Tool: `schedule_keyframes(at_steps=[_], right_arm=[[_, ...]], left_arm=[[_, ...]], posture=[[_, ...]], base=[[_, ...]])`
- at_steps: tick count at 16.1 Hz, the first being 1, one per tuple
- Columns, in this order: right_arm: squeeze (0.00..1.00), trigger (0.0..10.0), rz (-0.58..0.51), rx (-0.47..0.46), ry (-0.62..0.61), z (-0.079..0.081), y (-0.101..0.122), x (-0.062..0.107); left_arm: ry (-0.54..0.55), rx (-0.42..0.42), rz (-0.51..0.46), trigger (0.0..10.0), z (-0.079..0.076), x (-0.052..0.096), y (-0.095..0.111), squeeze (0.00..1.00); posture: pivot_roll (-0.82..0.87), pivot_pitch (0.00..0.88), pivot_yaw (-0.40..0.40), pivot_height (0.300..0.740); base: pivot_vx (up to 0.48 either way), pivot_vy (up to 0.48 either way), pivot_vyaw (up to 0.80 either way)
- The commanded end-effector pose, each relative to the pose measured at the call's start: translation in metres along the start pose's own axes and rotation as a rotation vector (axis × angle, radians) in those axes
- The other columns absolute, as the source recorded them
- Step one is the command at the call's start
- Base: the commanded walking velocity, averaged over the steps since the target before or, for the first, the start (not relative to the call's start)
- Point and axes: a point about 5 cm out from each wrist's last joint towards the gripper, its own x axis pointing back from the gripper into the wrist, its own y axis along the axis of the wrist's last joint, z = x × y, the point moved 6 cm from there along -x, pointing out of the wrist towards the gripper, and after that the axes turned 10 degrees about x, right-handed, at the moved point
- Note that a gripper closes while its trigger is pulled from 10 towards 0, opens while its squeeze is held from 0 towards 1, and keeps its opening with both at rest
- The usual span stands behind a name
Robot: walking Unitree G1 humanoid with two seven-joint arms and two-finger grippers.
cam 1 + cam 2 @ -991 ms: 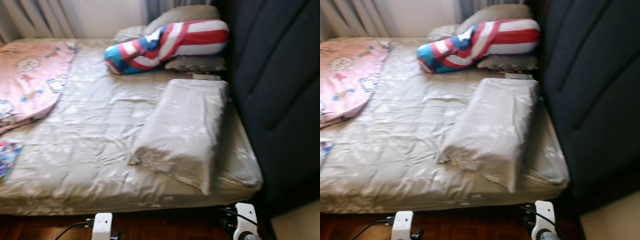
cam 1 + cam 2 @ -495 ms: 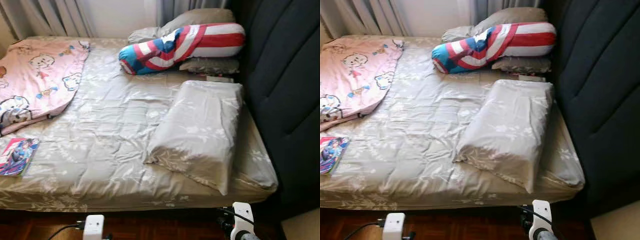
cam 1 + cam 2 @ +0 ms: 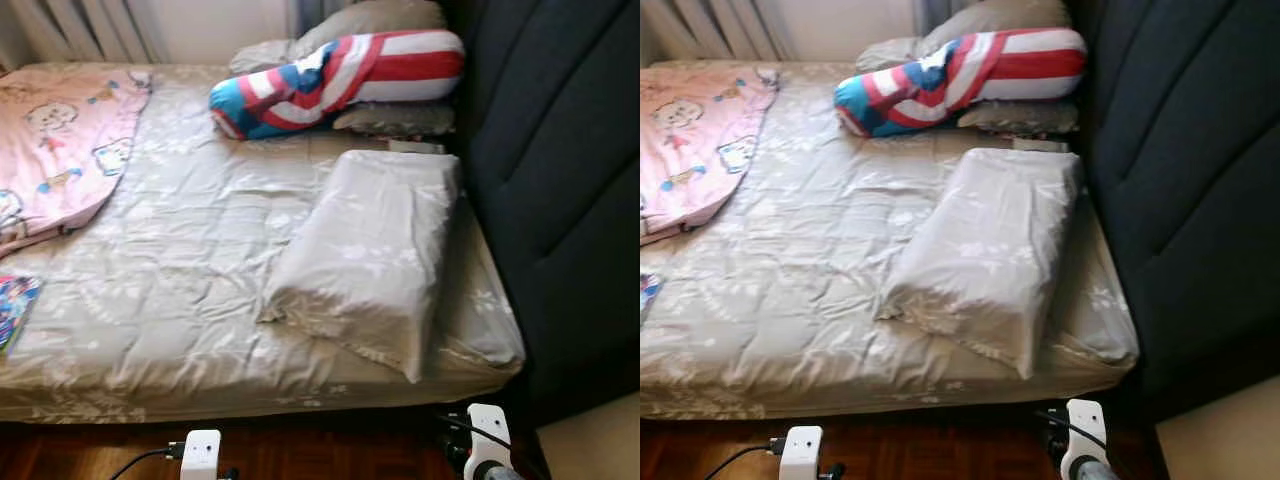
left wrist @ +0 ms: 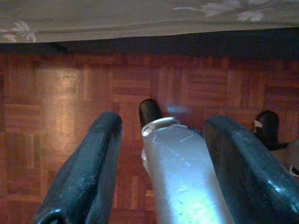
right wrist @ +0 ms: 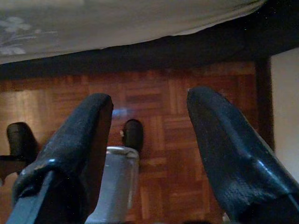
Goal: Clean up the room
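Observation:
A bed (image 3: 180, 300) with a grey flowered sheet stands before me. On it lie a grey pillow (image 3: 370, 250) at the right, a red, white and blue striped bolster (image 3: 330, 80) at the head, and a pink cartoon blanket (image 3: 55, 140) at the far left. A colourful book (image 3: 12, 305) lies at the sheet's left edge. Both arms hang low at the bed's foot. My left gripper (image 4: 163, 121) and my right gripper (image 5: 149, 98) are open over the parquet floor, holding nothing.
A dark padded headboard (image 3: 560, 180) runs along the bed's right side. Grey pillows (image 3: 370, 20) are stacked behind the bolster, and a small flat object (image 3: 415, 147) lies beside them. Curtains (image 3: 80, 25) hang at the back. Wooden floor (image 4: 70, 93) lies under the bed edge.
The picture swung left and back again, so the camera moved. Nothing on the bed has shifted, and both arms hang as before.

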Motion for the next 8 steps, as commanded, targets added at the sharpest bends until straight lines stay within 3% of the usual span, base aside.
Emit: schedule_keyframes(at_steps=[1,4,8], right_arm=[[0.00,10.0,0.010,0.010,0.000,-0.0011,-0.0049,0.0012],[0.00,10.0,0.010,0.013,0.002,-0.0010,-0.0048,0.0012],[0.00,10.0,0.013,-0.011,-0.002,-0.0012,-0.0063,0.0014]], left_arm=[[0.012,-0.007,0.031,10.0,0.0027,0.0015,-0.0088,0.00],[0.012,-0.007,0.031,10.0,0.0025,0.0013,-0.0083,0.00],[0.011,-0.008,0.030,10.0,0.0031,0.0014,-0.0084,0.00]], posture=[[0.02,0.123,-0.030,0.740],[0.02,0.123,-0.030,0.740],[0.02,0.126,-0.030,0.740]], base=[[0.304,0.000,0.44],[0.304,0.000,0.48],[0.306,0.000,0.00]])
